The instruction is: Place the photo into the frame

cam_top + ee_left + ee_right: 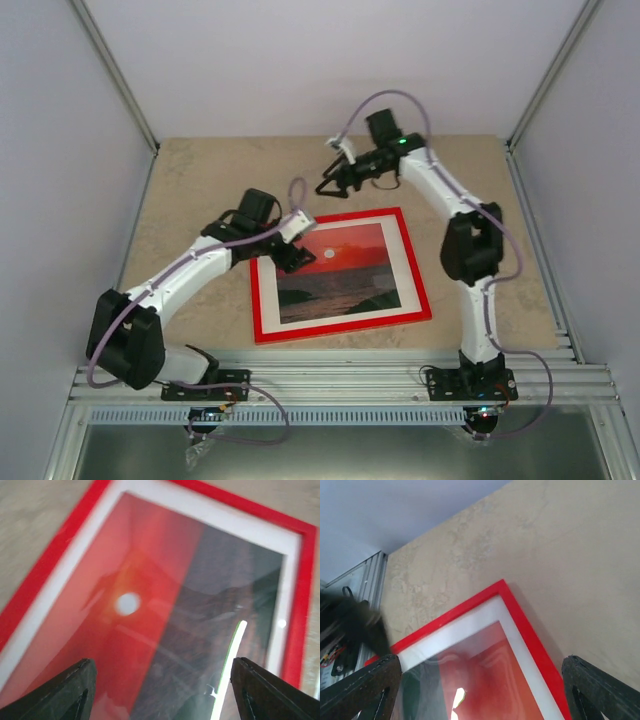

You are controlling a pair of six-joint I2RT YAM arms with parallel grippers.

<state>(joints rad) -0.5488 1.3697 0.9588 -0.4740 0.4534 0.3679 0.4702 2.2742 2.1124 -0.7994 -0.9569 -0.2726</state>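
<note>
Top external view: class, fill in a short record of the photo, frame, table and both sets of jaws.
photo: sunset side up, inside the frame
frame: red, flat on the table
table: beige, mottled
left jaws: open, over the photo's far left corner
right jaws: open, beyond the frame's far edge
</note>
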